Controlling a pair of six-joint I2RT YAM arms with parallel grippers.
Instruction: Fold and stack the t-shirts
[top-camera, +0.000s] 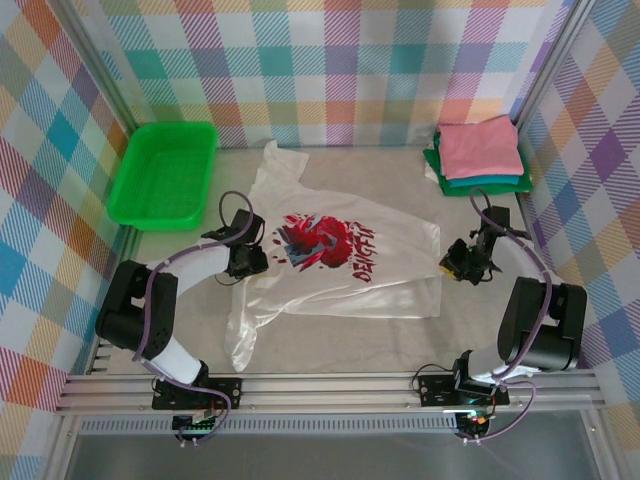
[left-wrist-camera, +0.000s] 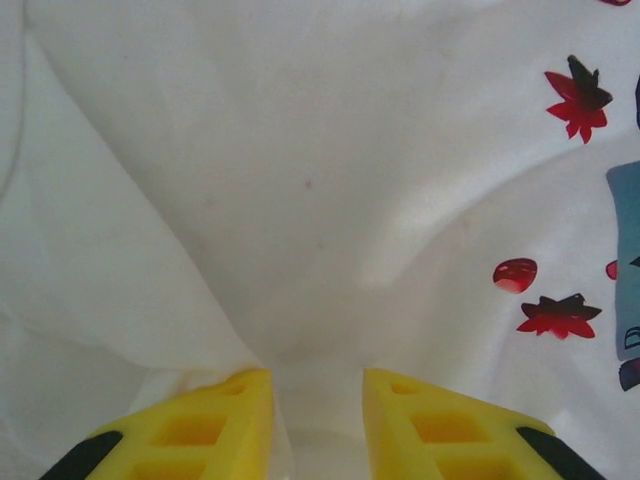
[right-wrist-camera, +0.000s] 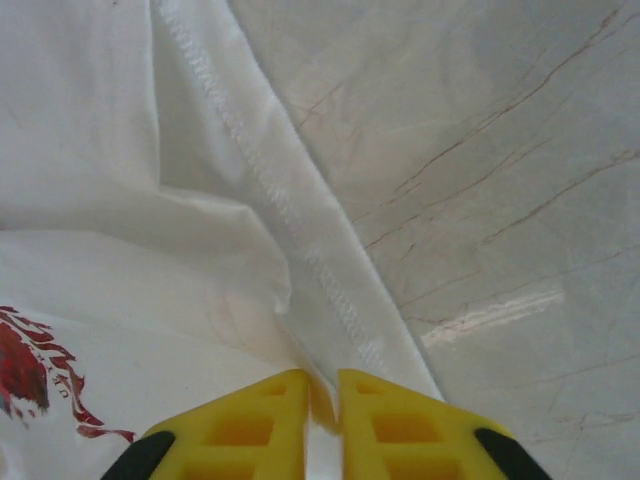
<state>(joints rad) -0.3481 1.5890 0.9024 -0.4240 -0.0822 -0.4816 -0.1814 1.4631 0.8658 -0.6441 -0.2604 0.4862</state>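
On the table (top-camera: 400, 340), seen from above, a white t-shirt (top-camera: 400, 295) with a red-and-black chest graphic lies spread between the two arms. The left gripper (top-camera: 247, 262) sits at its left edge and the right gripper (top-camera: 455, 265) at its right edge. At the far right, a pink t-shirt (top-camera: 478, 147) lies folded on a teal t-shirt (top-camera: 480, 180) and a green t-shirt (top-camera: 432, 160). A green tray (top-camera: 120, 190) stands far left.

In the left wrist view, the left gripper (left-wrist-camera: 317, 385) holds its yellow fingers narrowly apart, the white t-shirt (left-wrist-camera: 300, 180) lying loose beneath them.

In the right wrist view, the right gripper (right-wrist-camera: 323, 385) is almost closed, the stitched hem (right-wrist-camera: 270, 190) of the white t-shirt (right-wrist-camera: 120, 200) caught between its fingers.
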